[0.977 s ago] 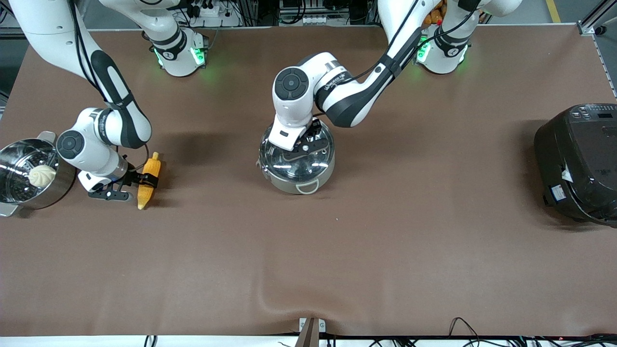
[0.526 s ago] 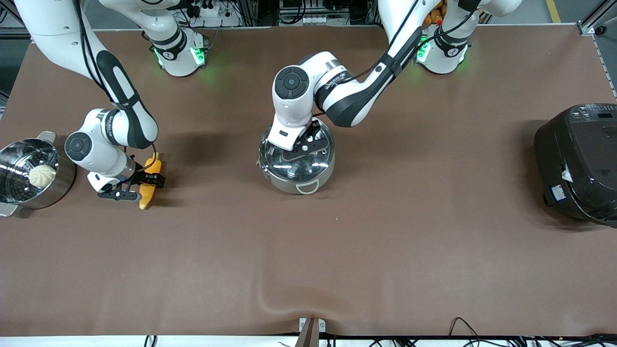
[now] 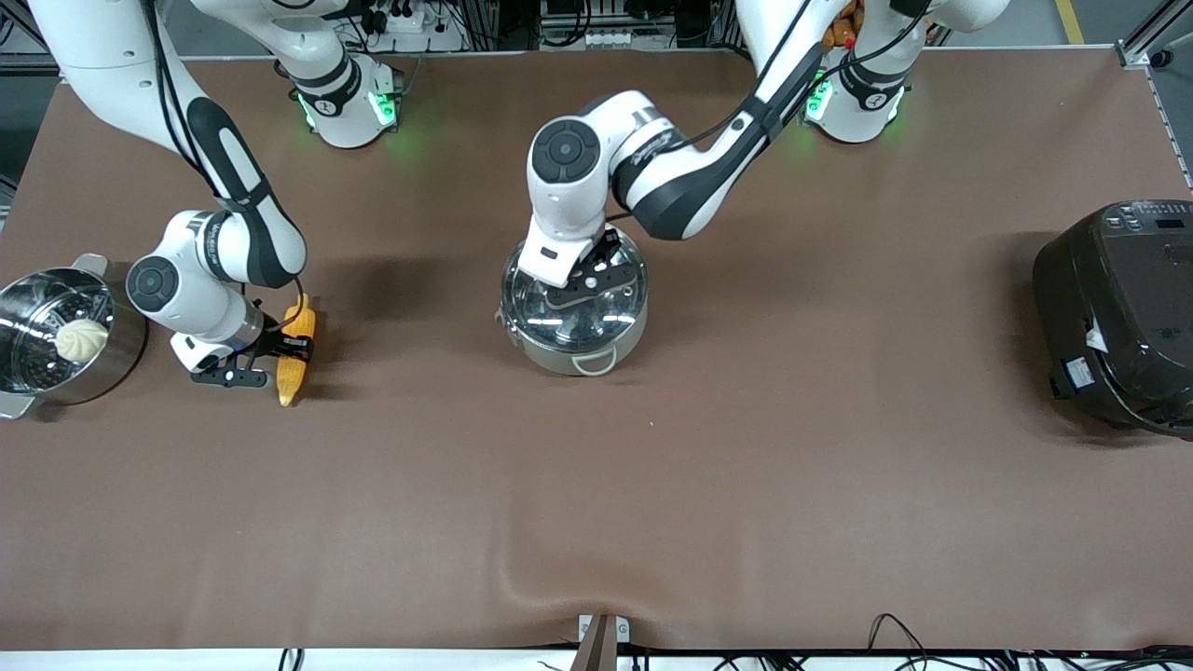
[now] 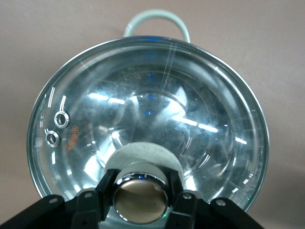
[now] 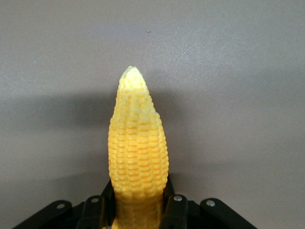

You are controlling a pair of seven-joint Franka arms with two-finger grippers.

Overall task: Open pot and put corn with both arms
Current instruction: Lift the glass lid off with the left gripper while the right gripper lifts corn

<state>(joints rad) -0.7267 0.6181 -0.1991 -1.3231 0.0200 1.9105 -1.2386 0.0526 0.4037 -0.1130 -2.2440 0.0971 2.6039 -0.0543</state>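
Lifting slightly: left gripper [image 4: 141,198] pinching the lid knob [image 4: 140,196], pot [image 3: 573,312] seemingly still covered; right gripper [image 5: 138,202] clamping corn [image 5: 137,160], readying for transfer

1. two glossy white robot arms here, the left arm [image 3: 671,177] and the right arm [image 3: 219,233], each built of rounded shells with black joint bands.
2. round black caps sit on the wrist joints, each with a small ring at its centre.
3. green light glows at both white bases along the table's top edge.
4. black cables run down each arm's outside.
5. black two-finger left gripper [image 4: 140,198] and right gripper [image 5: 138,210], matte, with small silver screws on the finger mounts.
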